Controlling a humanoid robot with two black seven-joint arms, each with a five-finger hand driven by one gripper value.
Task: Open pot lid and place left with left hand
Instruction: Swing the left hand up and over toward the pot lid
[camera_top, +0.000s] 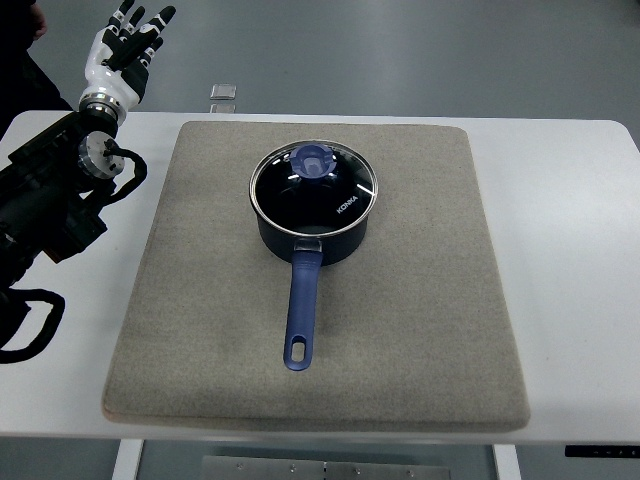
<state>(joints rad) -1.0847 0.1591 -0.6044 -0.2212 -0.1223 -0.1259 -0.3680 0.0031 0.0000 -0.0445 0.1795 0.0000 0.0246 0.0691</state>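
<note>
A single top view looks steeply down from the robot's own side, far enough back to take in nearly the whole white surface (560, 250) and all of the grey mat (420, 330). It faces outward toward the grey floor (450, 50) beyond the far edge. The saucepan (313, 205) sits near frame centre, well right of and nearer the camera than the left hand's fingers (135, 25) at the upper left corner.

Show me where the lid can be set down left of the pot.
Bare mat lies between the pot and the mat's left edge, and also in front, on either side of the handle. The white table strip further left is crowded by the left arm; the left hand hovers open, far-left.
</note>
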